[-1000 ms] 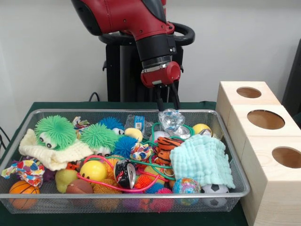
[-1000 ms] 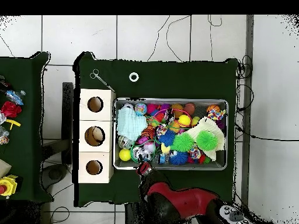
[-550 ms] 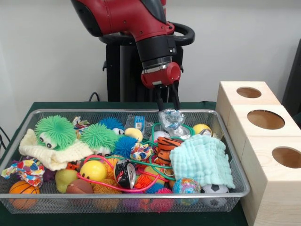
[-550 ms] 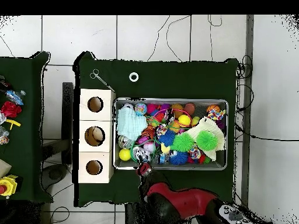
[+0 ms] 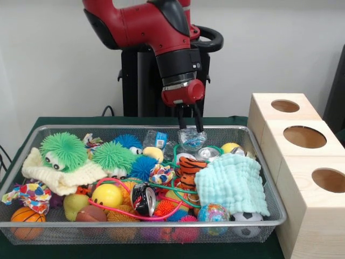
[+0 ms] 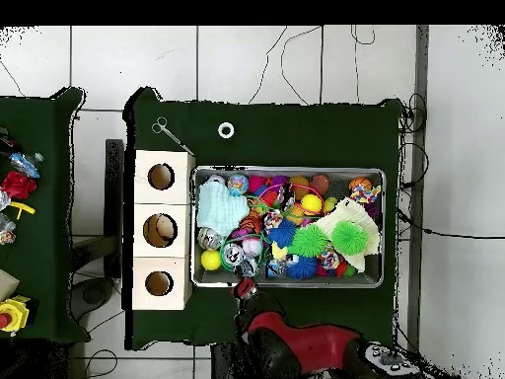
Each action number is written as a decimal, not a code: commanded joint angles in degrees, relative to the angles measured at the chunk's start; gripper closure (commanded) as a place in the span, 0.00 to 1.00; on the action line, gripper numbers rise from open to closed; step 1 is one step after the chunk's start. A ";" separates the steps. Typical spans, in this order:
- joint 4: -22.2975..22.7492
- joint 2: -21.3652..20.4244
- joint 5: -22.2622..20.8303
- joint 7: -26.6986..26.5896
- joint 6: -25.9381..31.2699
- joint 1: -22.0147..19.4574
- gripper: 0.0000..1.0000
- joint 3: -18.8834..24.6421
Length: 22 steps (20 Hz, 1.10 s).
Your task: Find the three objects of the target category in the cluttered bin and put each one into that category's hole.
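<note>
A crumpled clear plastic wrapper (image 5: 191,138) sat at the back of the wire bin (image 5: 269,216), and the gripper (image 5: 187,123) had its jaws open around the wrapper's top. Just beside it lay a striped tiger toy (image 5: 191,168) and a pale green cloth (image 5: 232,183). To one side on the desk (image 6: 296,128) stood the wooden box (image 5: 302,162) with three round holes.
</note>
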 commanded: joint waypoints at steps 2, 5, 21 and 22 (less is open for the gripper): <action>-8.15 8.63 4.21 5.07 1.18 1.25 0.00 -1.71; -7.76 7.63 4.14 4.94 0.23 0.70 0.00 -1.13; -8.33 4.17 5.24 1.85 7.44 5.28 1.00 -5.05; -8.43 3.96 5.14 1.74 8.06 5.18 1.00 -4.94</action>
